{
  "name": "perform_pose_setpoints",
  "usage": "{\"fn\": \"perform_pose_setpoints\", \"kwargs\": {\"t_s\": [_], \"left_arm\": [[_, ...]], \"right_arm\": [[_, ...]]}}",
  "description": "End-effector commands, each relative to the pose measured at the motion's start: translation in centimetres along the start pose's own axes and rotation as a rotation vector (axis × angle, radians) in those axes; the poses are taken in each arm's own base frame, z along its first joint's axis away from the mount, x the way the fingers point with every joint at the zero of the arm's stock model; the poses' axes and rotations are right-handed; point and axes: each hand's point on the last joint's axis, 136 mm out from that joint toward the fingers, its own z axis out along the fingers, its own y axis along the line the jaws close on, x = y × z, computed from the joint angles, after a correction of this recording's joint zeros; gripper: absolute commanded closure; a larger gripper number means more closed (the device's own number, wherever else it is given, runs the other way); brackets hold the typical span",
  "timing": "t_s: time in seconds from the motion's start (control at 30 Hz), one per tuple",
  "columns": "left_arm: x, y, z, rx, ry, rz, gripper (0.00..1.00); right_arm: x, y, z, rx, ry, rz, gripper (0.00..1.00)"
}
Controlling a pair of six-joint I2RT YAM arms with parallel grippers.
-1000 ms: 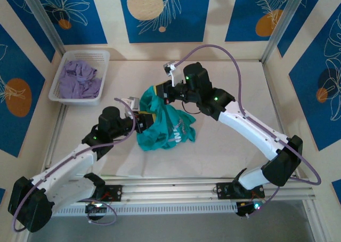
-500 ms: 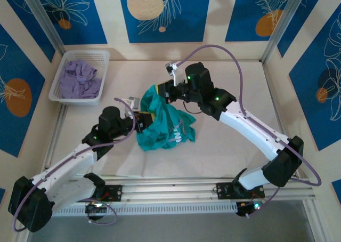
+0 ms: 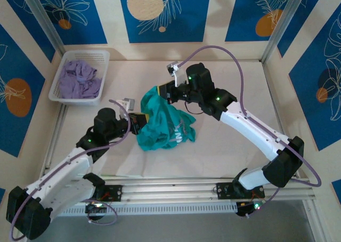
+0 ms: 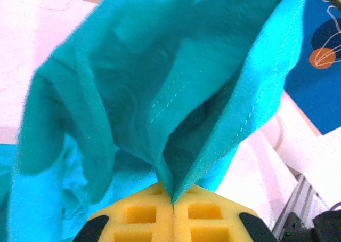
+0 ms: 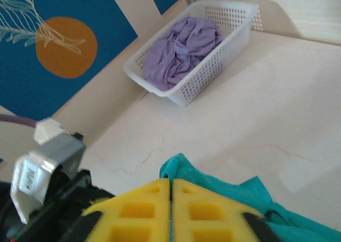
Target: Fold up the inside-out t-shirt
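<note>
Hauled back and out to the left over the last second with the left gripper (image 3: pixel 137 120), with the elbow sunk toward the near edge; barely stirred on the other side. Clamped tight now, yellow pads pressed flat together on a stitched fold of the inside-out t-shirt (image 3: pixel 166 126), with the seam running straight into the pinch in the left wrist view. Pinched at the far edge of the cloth by the right gripper (image 3: pixel 166 94) too, by the look of it: pads together in the right wrist view, with a teal corner poking out just past the tips. Strung between the two grips, then, and bunched in a crumpled heap on the middle of the table (image 3: pixel 229 77), well apart from the white basket (image 3: pixel 104 56) and the lavender garment (image 3: pixel 79 78) in the far-left corner. Early in the job, judging by that heap: no flat panel, no sleeve laid out, nothing folded yet. Looks like the spreading step, getting two edges in hand so as to open the shirt up. Next, probably: let go with the right gripper and reach for the cloth's right end, while the left draws its edge left, then lay it flat before any fold. Needs care with that left-hand pinch; could slip free under tension and drop the fold back into the pile.
</note>
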Motion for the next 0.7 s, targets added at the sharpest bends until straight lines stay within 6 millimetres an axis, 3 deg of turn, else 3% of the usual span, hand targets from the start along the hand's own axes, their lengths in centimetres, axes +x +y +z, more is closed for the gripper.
{"fn": "perform_pose_setpoints", "kwargs": {"t_s": [0.0, 0.17, 0.37, 0.47, 0.67], "left_arm": [[-1.7, 0.2, -1.5, -0.047, -0.028, 0.040, 1.00], [-2.9, 1.2, -3.3, -0.138, -0.037, 0.060, 1.00], [-5.1, 3.0, -5.7, -0.282, -0.061, 0.081, 1.00], [-6.2, 3.0, -6.7, -0.301, -0.086, 0.093, 1.00], [-6.3, 3.1, -6.8, -0.291, -0.100, 0.077, 1.00]], "right_arm": [[2.1, -0.8, -0.6, 0.028, 0.094, 0.002, 0.77], [8.1, -5.8, -2.9, 0.197, 0.191, 0.072, 0.58], [15.8, -13.3, -4.5, 0.353, 0.292, 0.289, 0.53], [17.5, -14.9, -3.4, 0.356, 0.312, 0.343, 0.51], [17.6, -15.9, 0.7, 0.277, 0.338, 0.382, 0.49]]}}
